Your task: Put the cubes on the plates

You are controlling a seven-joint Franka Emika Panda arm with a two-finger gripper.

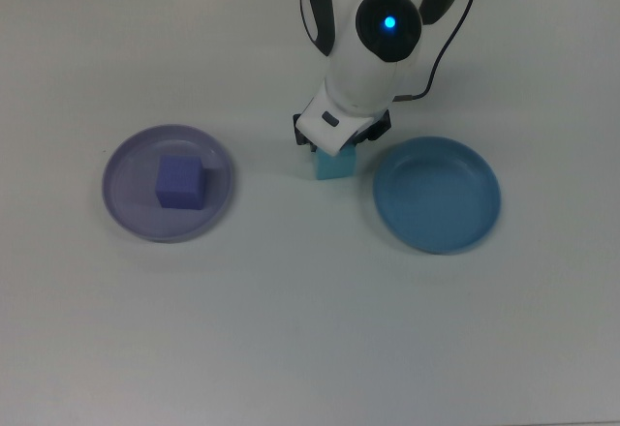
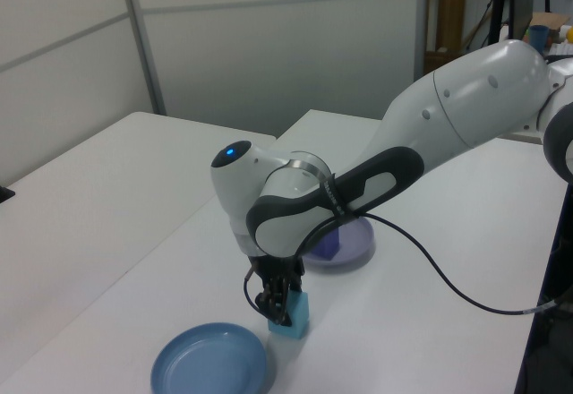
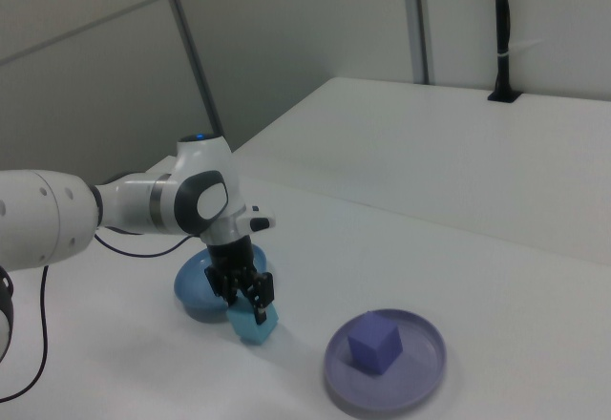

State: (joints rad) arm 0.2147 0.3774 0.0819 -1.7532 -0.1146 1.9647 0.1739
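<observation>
A light turquoise cube rests on the white table between the two plates, also seen in the left view and the right view. My gripper is down over it, closing, with one finger on each side of the cube's top. A purple-blue cube lies in the pale lavender plate at the top view's left. The blue plate at the top view's right holds nothing.
A black cable loops from the arm down over the table in the left view. The arm's white body hangs over the table behind the cube. A black post stands at the far edge in the right view.
</observation>
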